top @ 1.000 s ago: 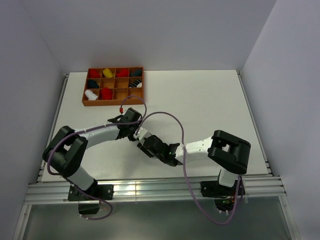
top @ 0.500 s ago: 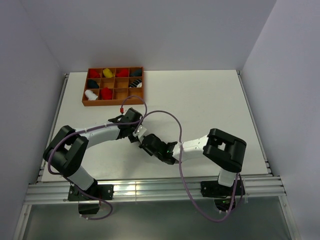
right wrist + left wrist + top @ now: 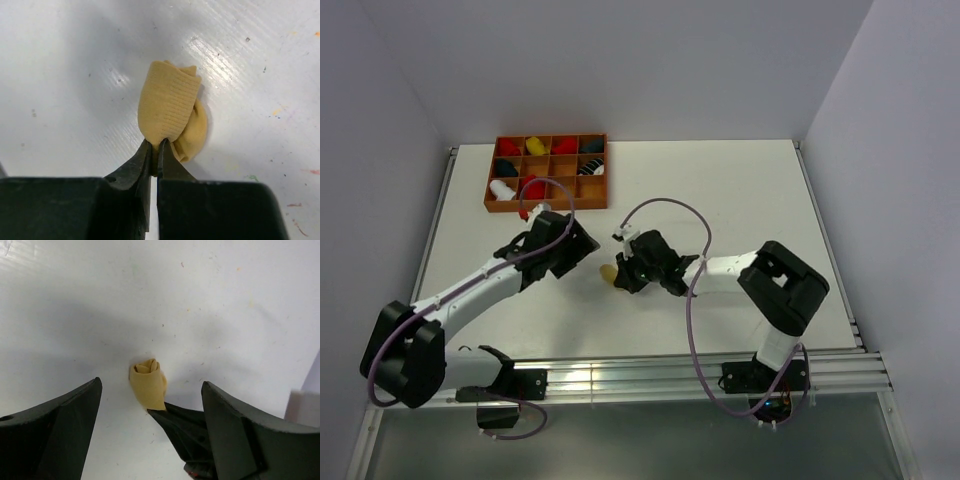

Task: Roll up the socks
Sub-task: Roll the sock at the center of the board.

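Centrally, the tan sock (image 3: pixel 607 272) is lying on the white table (image 3: pixel 740 200), well apart from every edge, with bare surface stretching to the right and toward the back. The brown tray (image 3: pixel 545 207) is sitting at the far left corner, its compartments holding small bundles in red, yellow, dark and white. Pale walls (image 3: pixel 620 60) are closing in the table on three sides, and a metal rail (image 3: pixel 620 375) is running along the near edge by the arm bases.

The right gripper (image 3: pixel 155 142) is pinching the near end of the sock, its jaws pressed together on the fabric. The left gripper (image 3: pixel 585 256) is hovering just beside the sock on its left, its fingers spread wide and touching nothing.

Seen from the right wrist, the sock is rolled into a short bundle whose long axis is running straight away from the pinching fingertips. From the left wrist, its spiralled end is facing up toward that camera, the roll leaning slightly.
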Action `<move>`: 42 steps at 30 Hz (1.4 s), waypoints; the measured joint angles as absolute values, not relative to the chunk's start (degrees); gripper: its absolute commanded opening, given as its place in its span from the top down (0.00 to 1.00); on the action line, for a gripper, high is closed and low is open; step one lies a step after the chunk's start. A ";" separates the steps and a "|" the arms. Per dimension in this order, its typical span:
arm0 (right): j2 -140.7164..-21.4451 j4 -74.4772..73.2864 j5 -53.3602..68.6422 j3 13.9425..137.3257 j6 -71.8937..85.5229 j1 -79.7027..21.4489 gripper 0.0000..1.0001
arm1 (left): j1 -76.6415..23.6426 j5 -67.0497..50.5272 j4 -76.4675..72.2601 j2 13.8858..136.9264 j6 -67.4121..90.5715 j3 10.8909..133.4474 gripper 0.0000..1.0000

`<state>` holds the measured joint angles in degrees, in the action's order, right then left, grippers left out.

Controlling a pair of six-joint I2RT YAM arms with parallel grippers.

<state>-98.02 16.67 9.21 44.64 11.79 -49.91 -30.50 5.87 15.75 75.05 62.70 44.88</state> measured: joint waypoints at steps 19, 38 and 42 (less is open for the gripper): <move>-114.98 30.04 50.76 48.45 36.93 -32.91 1.00 | -37.87 2.81 0.91 78.19 70.70 32.05 0.24; -122.41 40.42 58.41 48.64 53.80 -30.24 1.00 | -38.30 3.40 -6.55 85.25 72.90 33.93 0.33; -122.65 40.77 58.41 48.62 55.05 -30.11 1.00 | -38.57 4.16 -6.31 85.56 72.93 34.33 0.32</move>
<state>-122.65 40.77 58.41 48.62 55.05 -30.11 -38.57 4.16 -6.31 85.56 72.93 34.33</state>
